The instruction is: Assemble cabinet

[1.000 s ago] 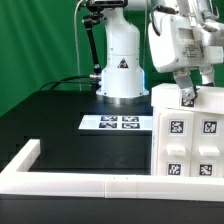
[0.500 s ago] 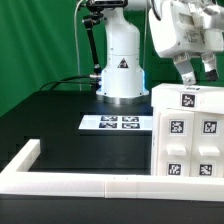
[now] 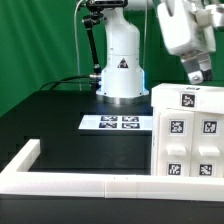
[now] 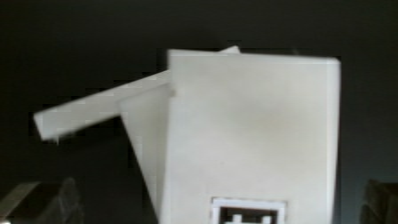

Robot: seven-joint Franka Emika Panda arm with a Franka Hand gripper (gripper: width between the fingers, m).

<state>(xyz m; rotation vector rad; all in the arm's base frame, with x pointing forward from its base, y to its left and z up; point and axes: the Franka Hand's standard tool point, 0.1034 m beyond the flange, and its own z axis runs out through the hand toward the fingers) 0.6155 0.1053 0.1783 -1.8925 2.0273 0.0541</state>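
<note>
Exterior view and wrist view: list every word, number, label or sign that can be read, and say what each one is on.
No readable words or numbers in either view.
Robot base: a dark triangular sign, too small to read.
Cabinet: square black-and-white tags, patterns only, no text.
Marker board: the same kind of tags, no text.
Wrist view: one tag on the cabinet, cut off by the picture edge, no text.

Layout, exterior view: the cabinet (image 3: 187, 133) stands on the worktop (image 3: 60, 110) at the exterior view's right. My end effector (image 3: 198, 72) hangs above its top, apart from it. The marker board (image 3: 119, 123) lies to the cabinet's left, before my base (image 3: 122, 62). The border rail (image 3: 70, 180) runs along the near edge.
</note>
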